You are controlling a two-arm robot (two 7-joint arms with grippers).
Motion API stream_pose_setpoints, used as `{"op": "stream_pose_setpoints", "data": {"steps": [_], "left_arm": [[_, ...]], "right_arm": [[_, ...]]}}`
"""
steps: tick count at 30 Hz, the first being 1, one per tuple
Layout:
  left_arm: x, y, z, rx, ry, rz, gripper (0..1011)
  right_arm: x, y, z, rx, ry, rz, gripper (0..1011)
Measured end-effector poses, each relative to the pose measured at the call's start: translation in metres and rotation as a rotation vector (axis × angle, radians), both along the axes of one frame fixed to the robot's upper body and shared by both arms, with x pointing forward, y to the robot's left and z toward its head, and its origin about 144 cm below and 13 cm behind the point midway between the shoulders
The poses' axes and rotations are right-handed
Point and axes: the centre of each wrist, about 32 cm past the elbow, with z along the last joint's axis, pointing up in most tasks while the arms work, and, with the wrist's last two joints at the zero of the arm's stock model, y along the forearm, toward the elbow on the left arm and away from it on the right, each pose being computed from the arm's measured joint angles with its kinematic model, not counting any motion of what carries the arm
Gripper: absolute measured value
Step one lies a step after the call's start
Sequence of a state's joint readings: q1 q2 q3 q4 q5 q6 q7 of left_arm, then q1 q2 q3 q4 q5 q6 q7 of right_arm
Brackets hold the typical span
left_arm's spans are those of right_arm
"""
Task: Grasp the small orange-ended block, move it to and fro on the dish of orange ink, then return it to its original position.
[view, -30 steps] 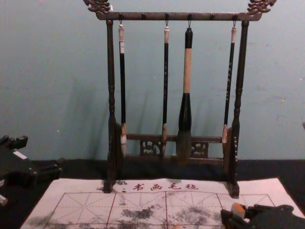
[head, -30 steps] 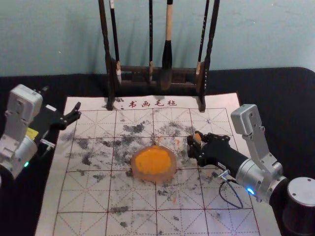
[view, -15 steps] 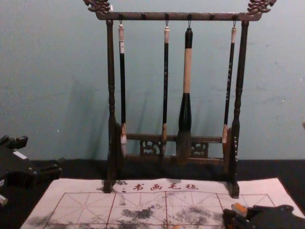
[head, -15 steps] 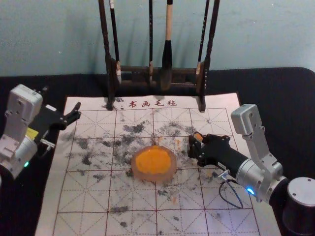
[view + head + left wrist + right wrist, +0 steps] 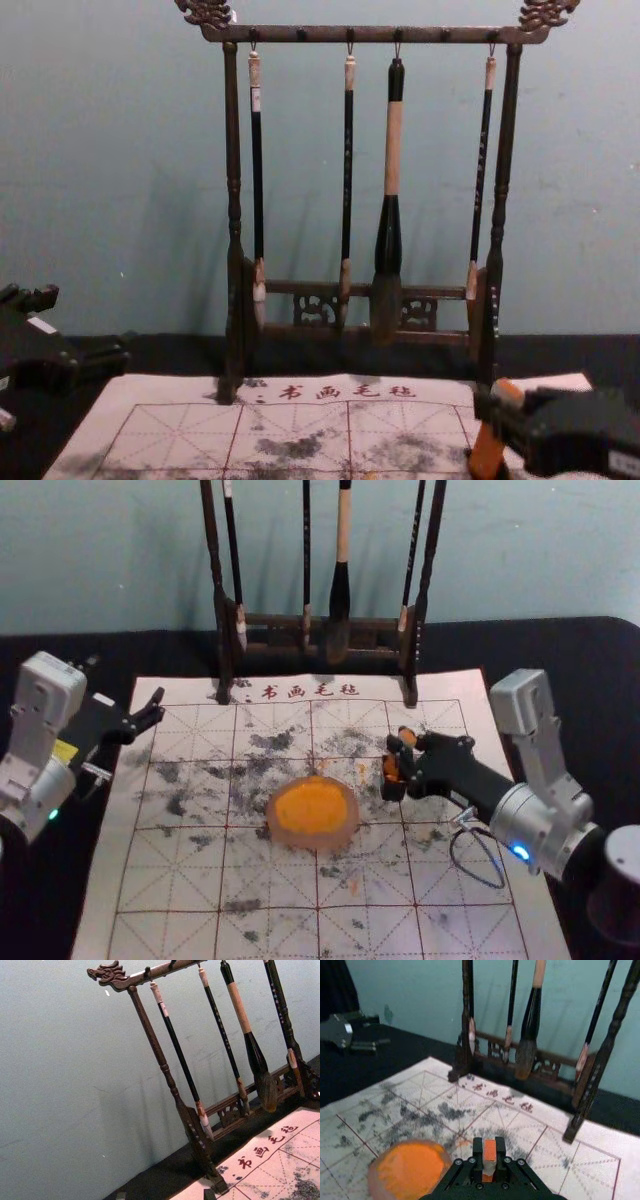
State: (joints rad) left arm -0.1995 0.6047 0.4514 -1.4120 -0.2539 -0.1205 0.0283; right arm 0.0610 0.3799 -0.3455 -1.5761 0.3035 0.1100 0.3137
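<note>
Head view | right gripper [image 5: 398,763] near dish [image 5: 344,834] | block [image 5: 407,738] between clamped fingers | left gripper [image 5: 127,682] open, mat's [image 5: 105,900] edge

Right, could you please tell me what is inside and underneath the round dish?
Inside the round dish is orange ink, which hides the dish's floor beneath it. Underneath lies the gridded calligraphy mat; any marks directly below the dish are covered.
</note>
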Motion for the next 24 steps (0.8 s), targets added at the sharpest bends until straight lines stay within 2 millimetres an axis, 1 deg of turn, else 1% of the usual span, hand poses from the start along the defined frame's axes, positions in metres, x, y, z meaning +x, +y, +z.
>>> {"op": "stream_pose_setpoints", "data": {"steps": [2, 3, 9, 11, 12, 15, 17, 18, 24], "left_arm": [[0.0, 0.0, 0.0, 0.0, 0.0, 0.0, 1001], [0.0, 0.0, 0.0, 0.0, 0.0, 0.0, 1001], [0.0, 0.0, 0.0, 0.0, 0.0, 0.0, 1001], [0.0, 0.0, 0.0, 0.0, 0.0, 0.0, 1001], [0.0, 0.0, 0.0, 0.0, 0.0, 0.0, 1001], [0.0, 0.0, 0.0, 0.0, 0.0, 0.0, 1001], [0.0, 0.0, 0.0, 0.0, 0.0, 0.0, 1001], [0.0, 0.0, 0.0, 0.0, 0.0, 0.0, 1001], [0.0, 0.0, 0.0, 0.0, 0.0, 0.0, 1001]], "right_arm": [[0.0, -0.003, 0.008, 0.005, -0.011, 0.007, 116], [0.0, -0.003, 0.008, 0.005, -0.011, 0.007, 116], [0.004, -0.014, 0.036, 0.012, -0.065, 0.033, 116], [0.006, -0.016, 0.04, 0.013, -0.078, 0.041, 116], [0.009, -0.018, 0.045, 0.011, -0.094, 0.05, 117], [0.015, -0.019, 0.051, 0.006, -0.112, 0.067, 116], [0.026, -0.019, 0.054, 0.001, -0.114, 0.106, 116], [0.026, -0.019, 0.054, 0.001, -0.114, 0.106, 117], [0.052, -0.012, 0.055, -0.007, -0.096, 0.206, 116]]}}
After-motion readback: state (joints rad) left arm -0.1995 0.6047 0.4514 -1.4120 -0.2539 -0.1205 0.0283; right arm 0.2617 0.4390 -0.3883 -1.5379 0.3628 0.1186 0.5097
